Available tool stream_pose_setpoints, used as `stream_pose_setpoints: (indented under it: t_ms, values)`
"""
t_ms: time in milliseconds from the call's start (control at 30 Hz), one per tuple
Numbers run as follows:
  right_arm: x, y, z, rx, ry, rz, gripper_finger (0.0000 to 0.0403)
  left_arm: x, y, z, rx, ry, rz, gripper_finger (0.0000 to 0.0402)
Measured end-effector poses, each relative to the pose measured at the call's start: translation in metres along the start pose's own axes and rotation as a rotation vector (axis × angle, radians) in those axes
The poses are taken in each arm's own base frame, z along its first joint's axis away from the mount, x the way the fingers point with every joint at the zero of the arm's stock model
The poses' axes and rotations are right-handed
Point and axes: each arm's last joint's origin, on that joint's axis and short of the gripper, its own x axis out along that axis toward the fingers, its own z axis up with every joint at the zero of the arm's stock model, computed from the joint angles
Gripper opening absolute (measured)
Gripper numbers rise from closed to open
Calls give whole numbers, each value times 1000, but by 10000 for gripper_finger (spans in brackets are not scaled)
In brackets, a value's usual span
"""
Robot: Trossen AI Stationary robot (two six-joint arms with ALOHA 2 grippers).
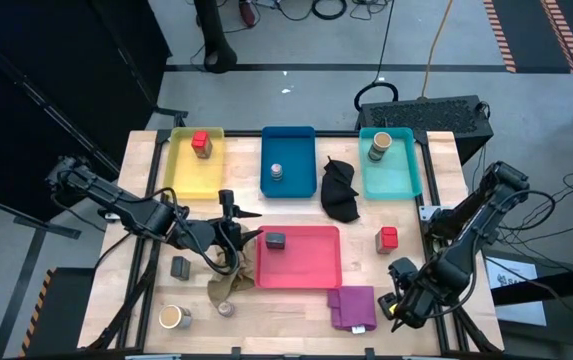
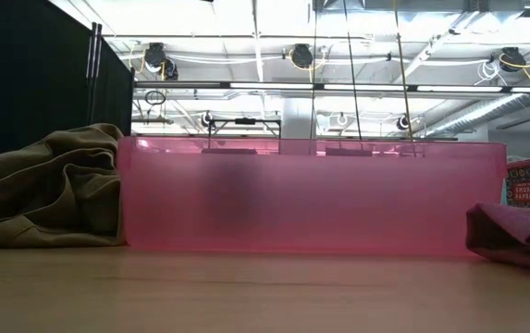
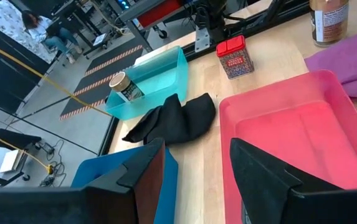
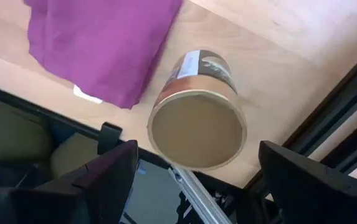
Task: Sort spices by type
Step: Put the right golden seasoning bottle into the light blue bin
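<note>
Right wrist view showed the right gripper (image 4: 194,180) spread around the jar (image 4: 197,121) at mid-frame, near the table edge, where a nudge could topple it off.

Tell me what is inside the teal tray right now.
The teal tray holds one tan round jar, near its far left corner. The rest of its floor looks bare. The black cloth lies outside, beside it; anything under that cloth is hidden.

Bright overhead light, maybe blurry foregrnd.
</note>
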Motion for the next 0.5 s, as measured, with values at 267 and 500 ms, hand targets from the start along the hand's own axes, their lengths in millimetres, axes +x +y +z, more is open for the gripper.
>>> stream_pose_setpoints:
  t_ms: [267,500]
  values:
    - [1,0,0,-31,1,0,318,0,0,0,-2,1,0,189]
    - [1,0,0,-27,0,1,318,0,0,-1,0,5,-1,189]
